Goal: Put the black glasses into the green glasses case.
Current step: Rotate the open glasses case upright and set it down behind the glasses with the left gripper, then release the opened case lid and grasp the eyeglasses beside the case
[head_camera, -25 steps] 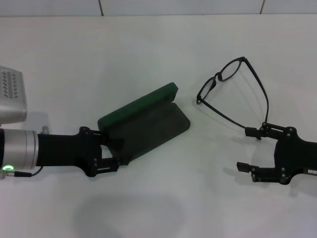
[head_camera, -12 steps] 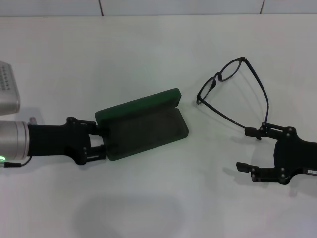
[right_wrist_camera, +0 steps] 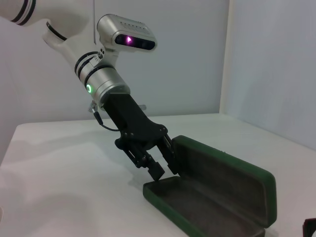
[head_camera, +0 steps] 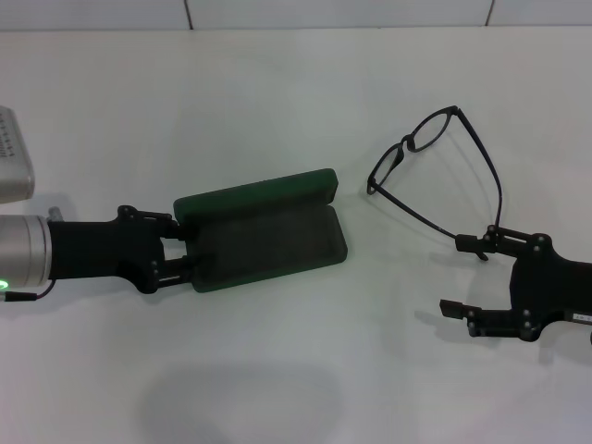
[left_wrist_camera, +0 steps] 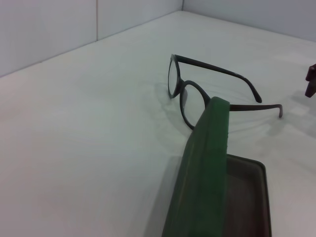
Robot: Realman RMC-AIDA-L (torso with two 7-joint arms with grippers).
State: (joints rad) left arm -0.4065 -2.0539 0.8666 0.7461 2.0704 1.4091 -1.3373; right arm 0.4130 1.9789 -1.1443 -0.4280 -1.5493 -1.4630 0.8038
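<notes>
The green glasses case [head_camera: 264,242] lies open in the middle of the white table, its lid standing along the far side and dark grey lining showing. My left gripper [head_camera: 180,247] is open at the case's left end, fingertips right by the lid and base; the right wrist view shows this gripper [right_wrist_camera: 160,163] at the case [right_wrist_camera: 217,197]. The black glasses [head_camera: 435,171] rest unfolded to the right, temples pointing toward my right gripper [head_camera: 462,276]. It is open and empty, one fingertip next to a temple tip. In the left wrist view, the glasses [left_wrist_camera: 190,94] lie beyond the case lid [left_wrist_camera: 207,163].
The white table [head_camera: 296,92] runs back to a tiled wall. The silver housing of my left arm [head_camera: 14,166] sits at the left edge. A fingertip of the right gripper [left_wrist_camera: 311,81] shows far off in the left wrist view.
My left gripper has drawn back to the left, still at the case's left end. The case has swung from a diagonal to lie nearly level. Right gripper and glasses have not moved.
</notes>
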